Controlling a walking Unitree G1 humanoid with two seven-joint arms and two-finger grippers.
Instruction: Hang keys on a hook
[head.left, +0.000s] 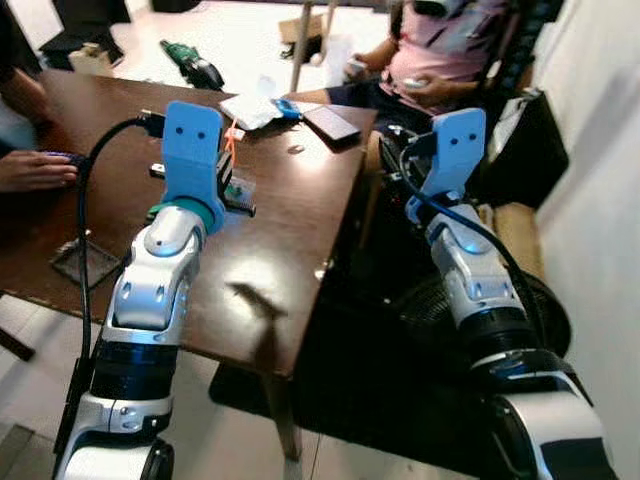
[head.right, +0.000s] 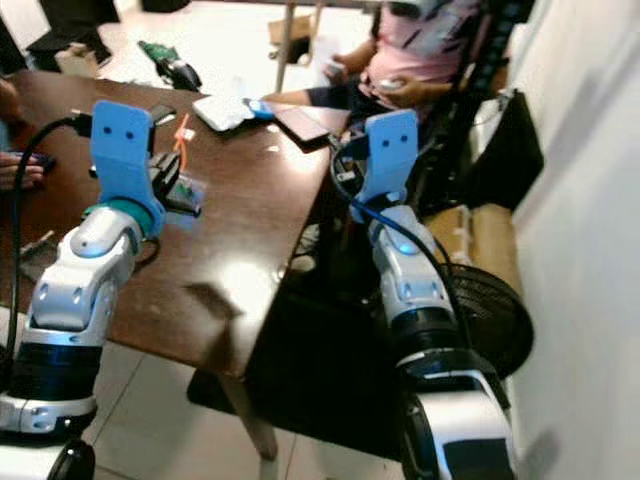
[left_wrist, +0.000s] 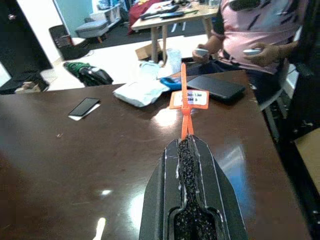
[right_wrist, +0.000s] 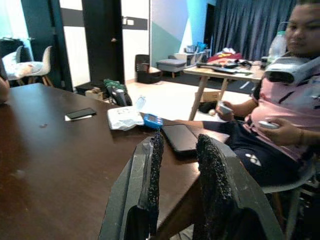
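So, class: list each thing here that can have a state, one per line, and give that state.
left gripper: shut on the orange tag strap, held above the table.
orange tag: gripped by its strap, label hanging free.
right gripper: open, nothing between its fingers.
black phone: lying flat on the table, screen dark.
small phone: lying flat, screen dark.

Home living room; brown dining table; armchair; curtains

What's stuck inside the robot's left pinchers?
The left gripper is shut on an orange strap with an orange tag above the brown table. Whatever lies deeper between the fingers is covered.
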